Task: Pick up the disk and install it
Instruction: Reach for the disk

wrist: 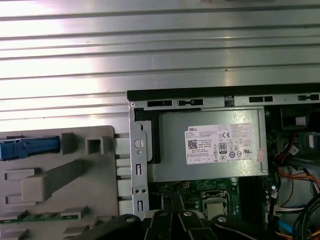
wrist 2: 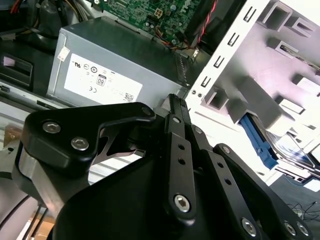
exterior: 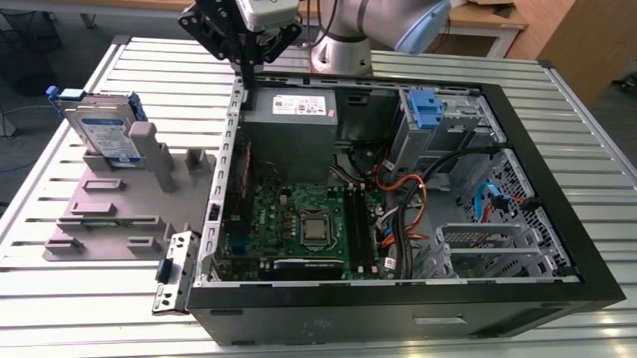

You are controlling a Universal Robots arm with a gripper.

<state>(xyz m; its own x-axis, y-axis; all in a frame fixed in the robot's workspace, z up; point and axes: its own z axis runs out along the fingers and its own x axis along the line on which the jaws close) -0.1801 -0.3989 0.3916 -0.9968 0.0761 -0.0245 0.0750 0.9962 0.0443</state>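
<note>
Silver slatted surface (exterior: 60,298), and on it a black computer case (exterior: 398,313) lying on its side with the panel off. You look straight into the green circuit board (exterior: 298,216), a grey power supply box (exterior: 298,112) with a white sticker, a blue plastic bracket (exterior: 425,112) up in the far bay, and a bunch of orange and black cables (exterior: 413,186).

The disk (exterior: 104,127) isn't in the case. It's standing on edge at the far end of a grey plastic holder (exterior: 110,209) that sits on the surface just beside the case, on the exterior view's left. Its white-and-blue label faces the camera and you can see the blue rails along its edges. One blue rail of it also pokes into the first wrist view (wrist: 30,147), and it shows past the holder's blocks in the second wrist view (wrist 2: 260,140).

The tool (exterior: 245,68) hangs fingers-down over the far edge of the case, right by the corner of the power supply box on the side nearer the holder. As far as I can see the fingers are pressed together with nothing between them. Both wrist views show the black linkages meeting at the tip (wrist 2: 176,102) (wrist: 173,197), with the sticker side of the power supply box (wrist: 210,145) right there below. So it's empty, and well apart from the disk.
</note>
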